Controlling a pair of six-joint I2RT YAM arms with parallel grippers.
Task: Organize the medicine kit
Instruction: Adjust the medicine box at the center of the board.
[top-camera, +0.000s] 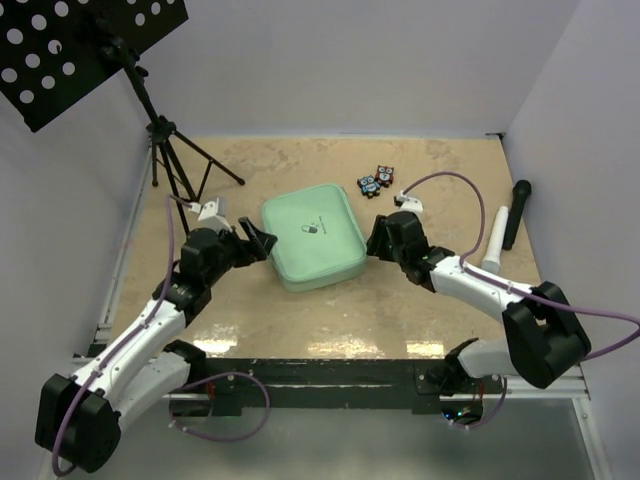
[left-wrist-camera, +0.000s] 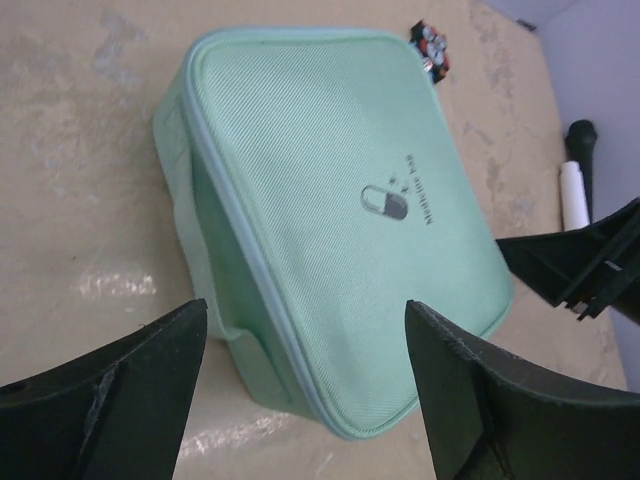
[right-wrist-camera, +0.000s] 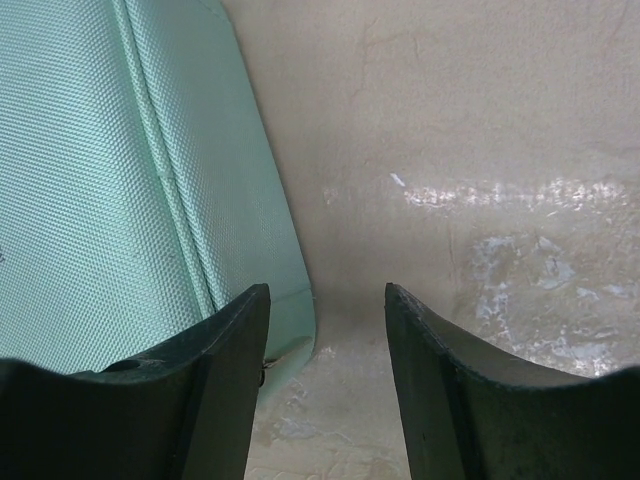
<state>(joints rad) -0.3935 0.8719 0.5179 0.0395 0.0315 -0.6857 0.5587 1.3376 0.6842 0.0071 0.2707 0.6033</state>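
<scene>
A beige, marbled table (top-camera: 420, 310) fills the floor of a small bay with plain pale walls (top-camera: 350, 60) behind and to each side. Glare from overhead light lies in streaks on its near part.

The left fingers (left-wrist-camera: 120, 395) are spread wide and hold nothing. In the left wrist view the near corner of the medicine kit (top-camera: 313, 238) shows in the gap between them. From above, their tips are at the kit's left edge, and contact cannot be made out. The right fingers (right-wrist-camera: 470, 400) are also parted and empty. They are low over bare table at the kit's right edge, with one finger just beside the kit's corner.

The medicine kit lies flat at the middle of the table, between the two arms. It is a mint-green fabric case, closed, with the zip run round its side. The lid faces up and bears a small pill mark with a line of lettering. Its contents are hidden.

Behind the kit's far right corner lie two small colourful figures (top-camera: 377, 181), close together. Well to the right, a white tube (top-camera: 497, 238) and a black rod (top-camera: 517, 213) lie side by side. At the far left stands a black perforated music stand (top-camera: 90, 45) on its tripod.
</scene>
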